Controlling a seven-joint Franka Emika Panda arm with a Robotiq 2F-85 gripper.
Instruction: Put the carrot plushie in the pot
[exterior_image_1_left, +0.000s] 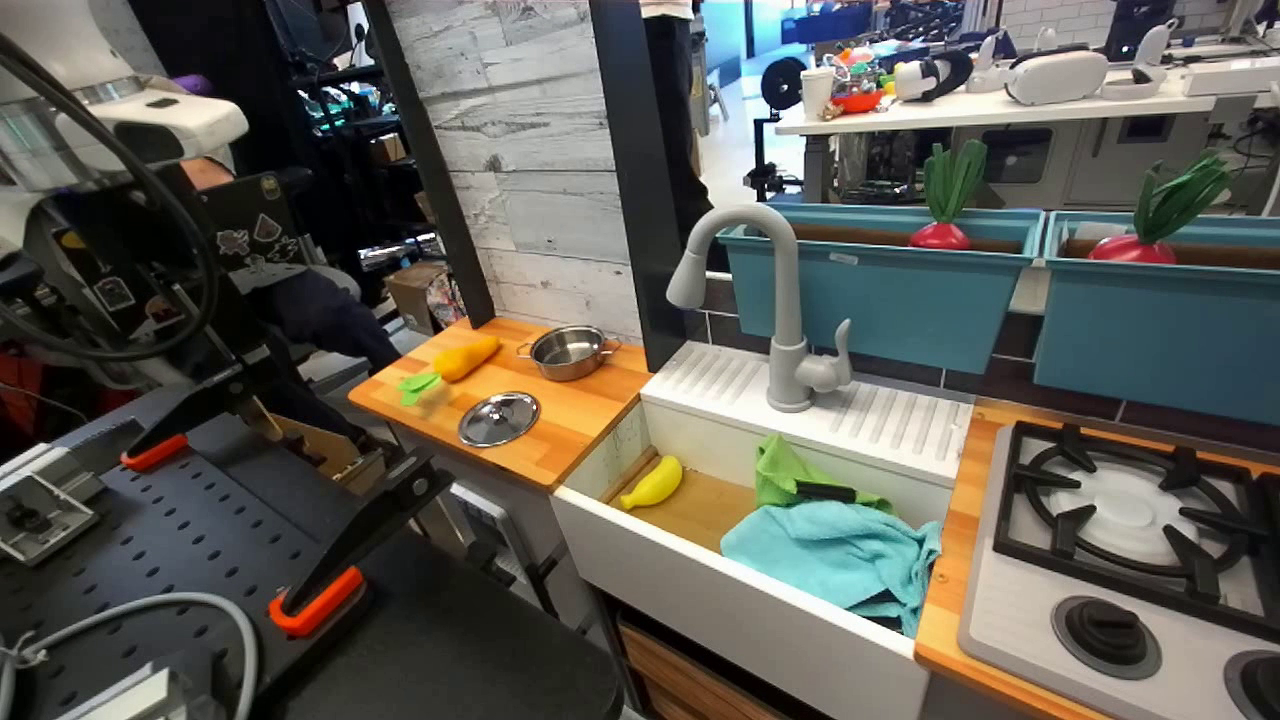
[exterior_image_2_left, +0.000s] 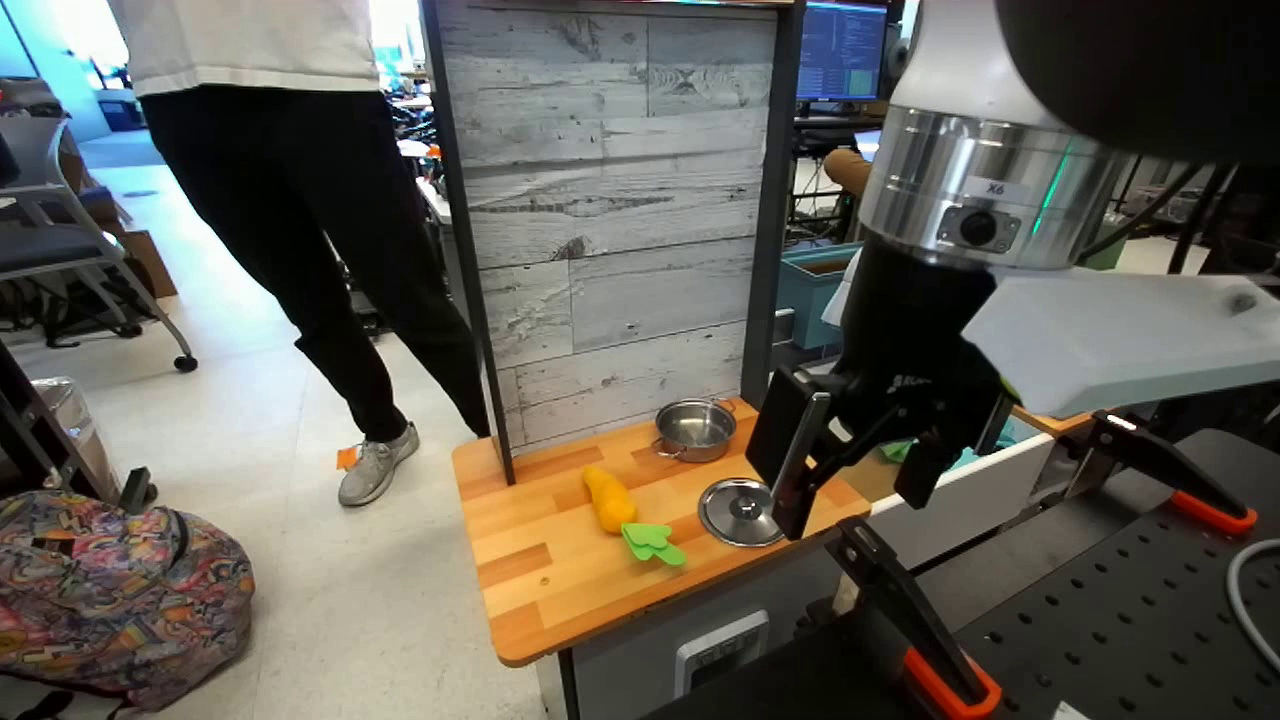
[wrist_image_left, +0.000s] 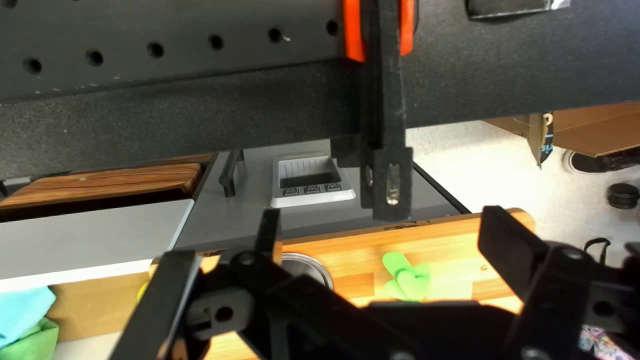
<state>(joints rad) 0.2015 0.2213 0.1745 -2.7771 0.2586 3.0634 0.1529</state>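
Note:
The carrot plushie is orange with a green leafy top and lies on the wooden counter in both exterior views (exterior_image_1_left: 467, 358) (exterior_image_2_left: 610, 502). In the wrist view only its green leaves (wrist_image_left: 407, 280) show; its body is hidden behind the gripper. The silver pot stands upright near the wood-plank panel in both exterior views (exterior_image_1_left: 568, 368) (exterior_image_2_left: 694, 450). It is hidden in the wrist view. My gripper (exterior_image_2_left: 855, 490) is open and empty, above and apart from the counter. In the wrist view the green leaves appear between the spread fingers (wrist_image_left: 384, 242).
The pot's lid (exterior_image_1_left: 500, 420) lies flat on the counter (exterior_image_2_left: 540, 580) near the pot. A white sink (exterior_image_1_left: 740, 615) beside it holds a yellow banana (exterior_image_1_left: 655, 483) and cloths (exterior_image_1_left: 835, 550). A grey faucet (exterior_image_1_left: 788, 300) rises behind. Black clamps (exterior_image_2_left: 905, 600) stick out from the dark table edge.

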